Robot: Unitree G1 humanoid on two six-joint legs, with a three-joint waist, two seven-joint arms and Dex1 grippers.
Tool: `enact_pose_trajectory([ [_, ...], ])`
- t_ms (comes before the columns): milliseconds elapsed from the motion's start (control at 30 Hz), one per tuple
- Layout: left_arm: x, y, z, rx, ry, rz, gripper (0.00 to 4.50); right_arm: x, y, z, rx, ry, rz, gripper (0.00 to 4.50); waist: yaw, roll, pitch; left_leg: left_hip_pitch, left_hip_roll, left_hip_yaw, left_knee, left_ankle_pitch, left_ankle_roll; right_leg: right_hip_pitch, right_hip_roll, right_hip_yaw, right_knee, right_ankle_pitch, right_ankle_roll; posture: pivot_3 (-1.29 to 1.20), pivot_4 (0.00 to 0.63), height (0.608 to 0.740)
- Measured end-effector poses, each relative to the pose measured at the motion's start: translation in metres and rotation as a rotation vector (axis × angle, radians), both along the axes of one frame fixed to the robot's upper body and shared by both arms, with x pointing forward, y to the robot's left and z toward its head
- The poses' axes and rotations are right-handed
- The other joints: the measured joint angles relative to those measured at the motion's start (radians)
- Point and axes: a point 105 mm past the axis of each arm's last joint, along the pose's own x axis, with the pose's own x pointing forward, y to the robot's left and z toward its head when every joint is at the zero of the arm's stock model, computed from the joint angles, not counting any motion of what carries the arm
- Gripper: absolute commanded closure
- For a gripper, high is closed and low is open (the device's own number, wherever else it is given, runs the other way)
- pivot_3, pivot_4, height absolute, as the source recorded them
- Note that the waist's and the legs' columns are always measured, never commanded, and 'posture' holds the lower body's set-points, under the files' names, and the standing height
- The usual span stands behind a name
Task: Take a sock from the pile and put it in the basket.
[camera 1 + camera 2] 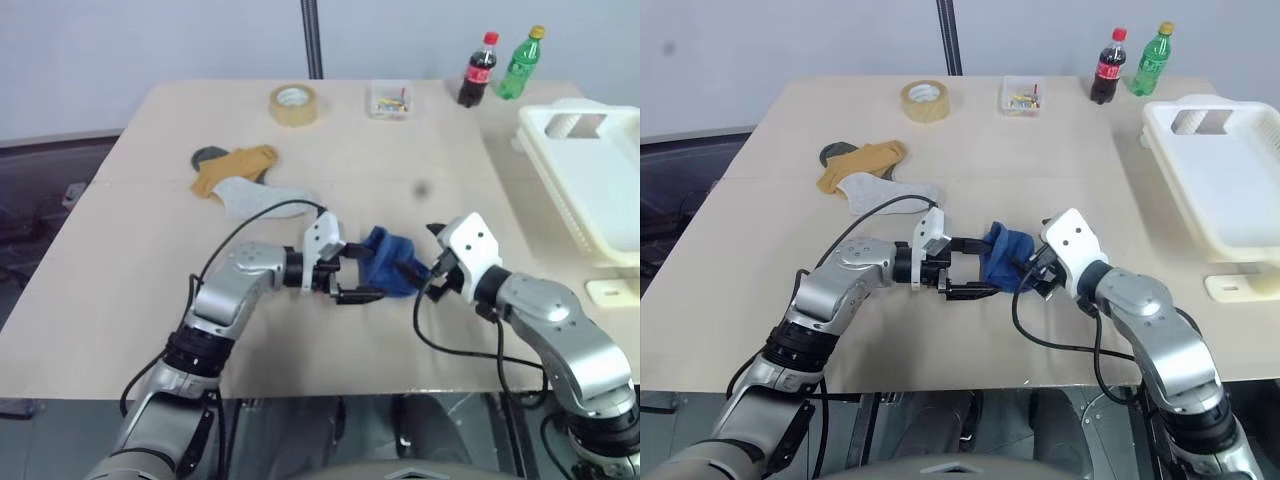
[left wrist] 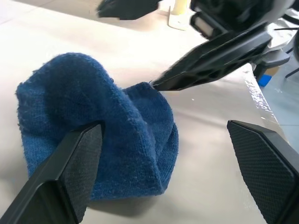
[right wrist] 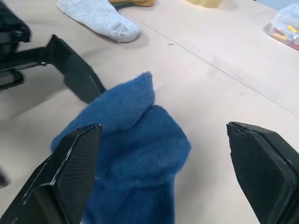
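Observation:
A bunched blue sock (image 1: 388, 256) lies on the table between my two grippers. From the left, my left gripper (image 1: 374, 271) stands open, one finger (image 2: 70, 163) against the sock's side and the other finger (image 2: 266, 163) well clear of it. On the right, my right gripper (image 1: 420, 252) is open too, and one of its fingertips (image 2: 159, 83) touches the sock's raised fold. The pile (image 1: 238, 175) of mustard, grey and dark socks lies farther back on the left. The white slotted basket (image 1: 590, 175) stands at the table's right edge.
A roll of tape (image 1: 294, 104), a small clear box of coloured bits (image 1: 390, 98), a cola bottle (image 1: 478, 70) and a green bottle (image 1: 521, 62) line the far edge. A small white piece (image 1: 610, 291) lies in front of the basket.

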Motion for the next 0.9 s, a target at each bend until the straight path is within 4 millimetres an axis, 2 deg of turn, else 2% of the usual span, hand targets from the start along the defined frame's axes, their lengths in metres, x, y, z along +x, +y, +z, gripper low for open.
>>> enact_pose_trajectory([
  [300,-0.005,-0.019,0.001,-0.033,0.023,-0.078,0.0,0.0,-0.014,-0.009,-0.019,0.038,-0.086,0.05,0.001,0.0,0.0,0.0,0.0,0.0,0.0,0.0,0.0,0.0,0.0,0.0,0.0,0.0,0.0,0.0,0.15,0.74],
  [400,-0.006,-0.028,-0.014,0.013,0.066,-0.11,0.0,0.0,-0.009,-0.01,0.022,0.059,-0.088,0.05,0.0,0.0,0.0,0.0,0.0,0.0,0.0,0.0,0.0,0.0,0.001,0.0,0.0,0.0,0.0,0.0,0.15,0.74],
  [433,-0.005,-0.032,-0.027,0.041,0.105,-0.112,0.0,0.0,-0.006,-0.01,0.065,0.081,-0.089,0.05,-0.002,0.0,0.0,0.0,0.0,0.0,0.0,0.0,0.0,0.0,0.001,0.0,0.0,0.0,0.0,0.0,0.15,0.74],
  [567,0.0,-0.041,-0.031,0.043,0.107,-0.117,0.0,0.008,0.0,-0.008,0.138,0.107,-0.106,0.05,0.0,0.0,-0.001,0.002,0.0,0.0,0.001,0.0,0.0,0.003,0.001,-0.001,0.0,0.0,0.0,0.0,0.15,0.74],
  [600,-0.001,-0.043,-0.035,0.055,0.097,-0.133,0.0,0.016,0.004,-0.01,0.151,0.12,-0.114,0.05,0.0,0.0,-0.001,0.004,0.0,0.0,0.001,0.0,0.0,0.005,0.001,-0.001,0.0,0.0,0.0,0.0,0.15,0.74],
  [733,-0.002,-0.038,-0.033,0.03,0.1,-0.126,0.0,0.026,0.006,-0.024,0.157,0.18,-0.139,0.05,0.0,0.0,-0.002,0.006,0.0,-0.001,0.0,0.0,0.0,0.008,0.001,-0.001,0.0,0.0,0.0,0.0,0.15,0.74],
  [900,-0.007,-0.011,-0.031,0.041,0.096,-0.071,0.0,0.026,-0.002,-0.043,0.12,0.251,-0.145,0.05,-0.011,0.0,-0.001,0.007,0.001,0.001,-0.002,0.0,0.0,0.006,0.0,0.002,0.0,0.0,0.0,0.0,0.15,0.74],
])
